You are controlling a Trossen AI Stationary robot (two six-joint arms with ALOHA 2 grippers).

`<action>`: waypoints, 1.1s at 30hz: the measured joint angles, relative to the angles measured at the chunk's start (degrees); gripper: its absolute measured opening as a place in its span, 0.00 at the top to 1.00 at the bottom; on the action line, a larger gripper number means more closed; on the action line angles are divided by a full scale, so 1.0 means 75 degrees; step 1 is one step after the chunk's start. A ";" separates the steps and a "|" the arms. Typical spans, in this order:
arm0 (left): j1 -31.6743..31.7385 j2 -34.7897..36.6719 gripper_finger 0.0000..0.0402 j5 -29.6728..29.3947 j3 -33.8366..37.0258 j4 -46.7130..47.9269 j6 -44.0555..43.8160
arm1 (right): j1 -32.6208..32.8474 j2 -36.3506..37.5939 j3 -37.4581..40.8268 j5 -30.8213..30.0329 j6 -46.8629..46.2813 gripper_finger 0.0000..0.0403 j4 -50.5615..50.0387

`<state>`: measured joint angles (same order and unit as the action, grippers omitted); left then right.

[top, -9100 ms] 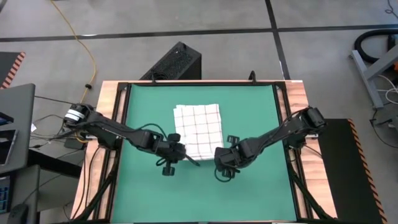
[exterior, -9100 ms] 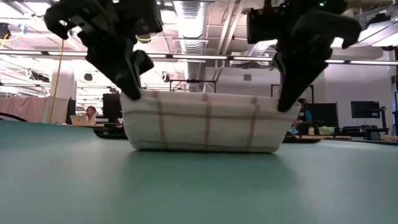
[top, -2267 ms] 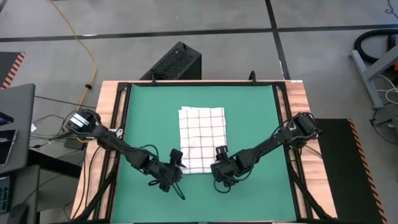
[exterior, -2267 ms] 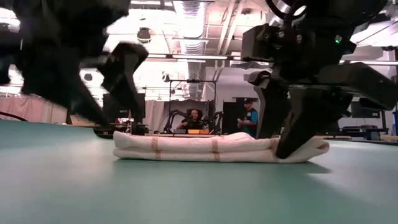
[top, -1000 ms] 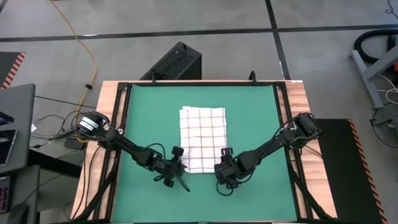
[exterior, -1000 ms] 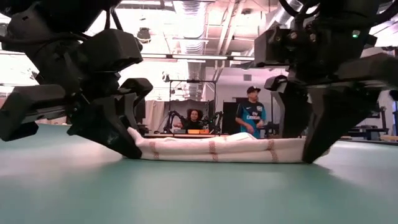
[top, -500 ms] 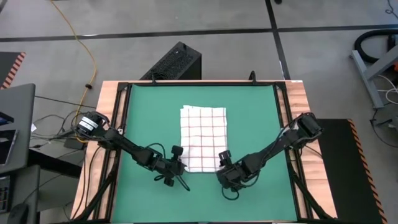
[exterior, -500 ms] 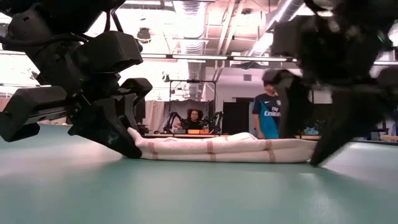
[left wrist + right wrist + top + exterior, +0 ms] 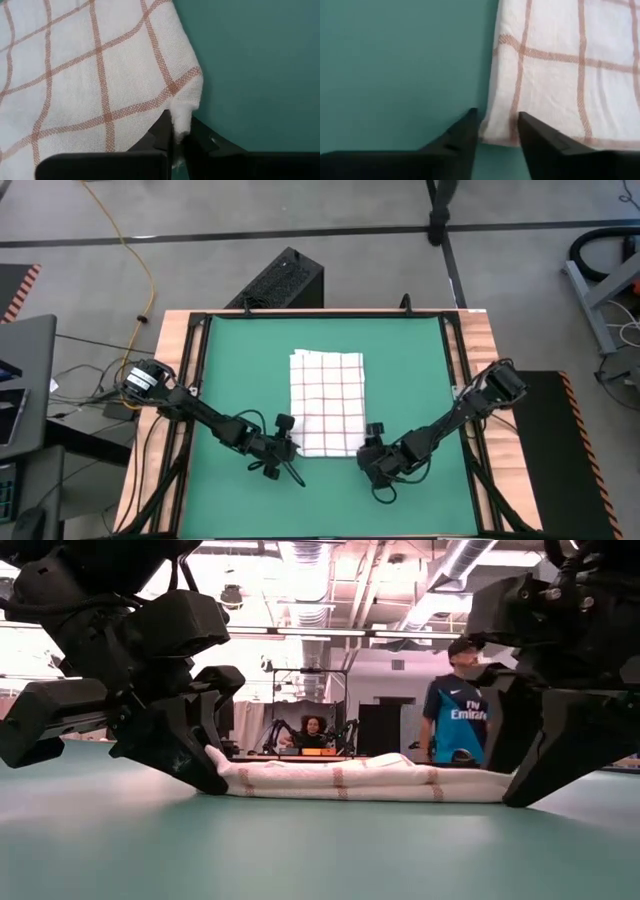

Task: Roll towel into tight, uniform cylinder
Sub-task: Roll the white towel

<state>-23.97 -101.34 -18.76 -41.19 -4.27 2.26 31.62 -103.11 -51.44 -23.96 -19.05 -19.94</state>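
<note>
Green matting [image 9: 410, 370] covers the desk, the towel [image 9: 325, 404] lying long-axis front-to-back, left end effector [image 9: 288, 452] pinching its near corner, right end effector [image 9: 368, 447] parted astride the other.

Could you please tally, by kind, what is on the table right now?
Towel: 1
Mat: 1
Grippers: 2, left gripper and right gripper
Total: 4
</note>
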 joint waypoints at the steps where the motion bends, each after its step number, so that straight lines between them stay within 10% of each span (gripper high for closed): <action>1: 0.0000 0.0000 0.97 0.0001 0.0000 0.0000 0.0000 | 0.0007 0.0000 0.0045 -0.0011 -0.0099 0.62 0.0067; 8: -0.0003 -0.0003 0.97 0.0002 -0.0016 -0.0142 0.0003 | 0.0006 -0.0012 0.0125 -0.0063 -0.0516 0.95 0.0094; 33: 0.0274 0.0632 1.00 0.1469 -0.1341 0.1573 -0.2857 | -0.0926 0.1340 -0.0883 0.1630 -0.1480 0.98 -0.1539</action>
<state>-21.91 -96.60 -7.75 -51.24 7.53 -19.17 24.68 -93.06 -58.06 -11.74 -30.15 -31.48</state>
